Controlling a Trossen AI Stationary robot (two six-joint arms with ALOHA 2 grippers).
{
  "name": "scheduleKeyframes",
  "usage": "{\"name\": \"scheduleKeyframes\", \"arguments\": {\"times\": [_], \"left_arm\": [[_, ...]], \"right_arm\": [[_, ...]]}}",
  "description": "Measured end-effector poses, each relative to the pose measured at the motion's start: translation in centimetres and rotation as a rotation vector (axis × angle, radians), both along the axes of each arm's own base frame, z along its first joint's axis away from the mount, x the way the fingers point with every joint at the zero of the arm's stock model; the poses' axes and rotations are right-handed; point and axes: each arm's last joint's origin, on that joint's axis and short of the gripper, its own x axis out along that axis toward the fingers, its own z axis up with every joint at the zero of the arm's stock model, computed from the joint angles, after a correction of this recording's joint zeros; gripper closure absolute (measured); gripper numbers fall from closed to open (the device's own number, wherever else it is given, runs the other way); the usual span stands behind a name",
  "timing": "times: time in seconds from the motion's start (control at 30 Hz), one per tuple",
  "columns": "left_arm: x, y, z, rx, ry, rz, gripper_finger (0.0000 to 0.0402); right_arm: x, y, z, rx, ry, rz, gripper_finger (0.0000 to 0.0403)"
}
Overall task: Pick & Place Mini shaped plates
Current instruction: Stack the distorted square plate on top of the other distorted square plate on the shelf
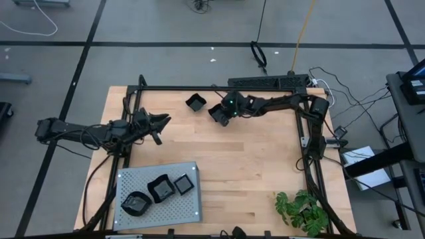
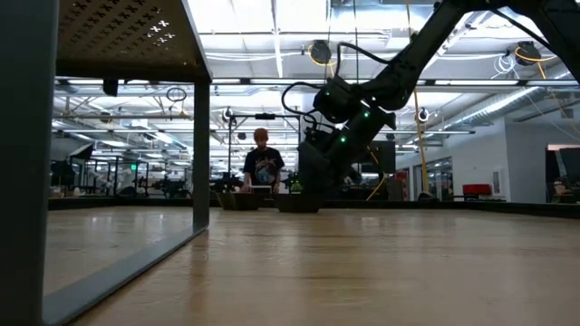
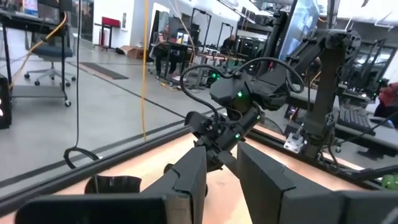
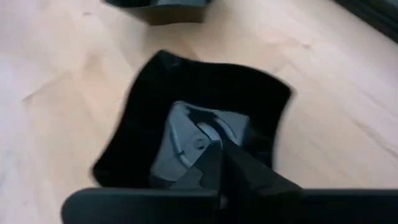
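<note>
A glossy black mini plate (image 4: 205,99) with wavy sides rests on its base on the wooden table, near the far edge (image 1: 216,113). My right gripper (image 4: 219,149) is shut, slanting down, with its tips inside this plate's hollow. A second black plate (image 1: 196,102) lies just left of it. Three more plates (image 1: 159,190) sit on the grey perforated tray (image 1: 189,209) at the near left. My left gripper (image 1: 161,123) waits level at the left, open with nothing between its fingers (image 3: 186,177). My right gripper reaches from the table's right side, slanting down over the plate's near rim, hidden by the gripper. Its shut fingertips (image 4: 211,155) lie against the glossy floor (image 4: 186,134) of the hollow. I cannot tell whether they pinch any part. The plate sits flat on the table.
A black frame (image 1: 219,88) runs along the table's far and side edges. A power strip (image 1: 269,81) lies behind it. A green plant (image 1: 302,211) stands at the near right corner. Bare wood (image 1: 252,166) fills the middle. A person (image 2: 263,163) stands far behind.
</note>
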Motion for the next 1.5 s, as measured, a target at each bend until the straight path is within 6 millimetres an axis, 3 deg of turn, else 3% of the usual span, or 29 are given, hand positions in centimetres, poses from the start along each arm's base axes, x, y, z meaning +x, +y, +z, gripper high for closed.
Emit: {"name": "scheduleKeyframes", "arguments": {"times": [0.47, 0.77, 0.97, 1.13, 1.3, 1.5], "left_arm": [[0.0, 0.0, -0.1, -0.008, 0.010, -0.002, 0.0309], [0.0, 0.0, -0.2, 0.032, 0.035, 0.000, 0.0309], [0.0, 0.0, -0.2, 0.034, 0.036, 0.000, 0.0309], [0.0, 0.0, -0.2, 0.027, 0.040, 0.000, 0.0309], [0.0, 0.0, -0.2, 0.026, 0.039, 0.000, 0.0309], [0.0, 0.0, -0.4, 0.005, 0.043, -0.001, 0.0309]], "right_arm": [[0.2, 0.7, -0.1, 0.055, -0.007, 0.112, 0.0403], [0.1, 1.1, -0.3, 0.082, 0.017, 0.020, 0.0403], [0.1, 1.5, 2.1, 0.062, -0.049, -0.045, 0.0403], [-0.7, 1.8, 5.4, 0.014, -0.111, -0.028, 0.0400], [-2.0, 1.1, 6.6, -0.052, -0.055, -0.093, 0.0361], [-2.9, 0.6, 5.1, 0.071, -0.040, -0.219, 0.0263]]}}
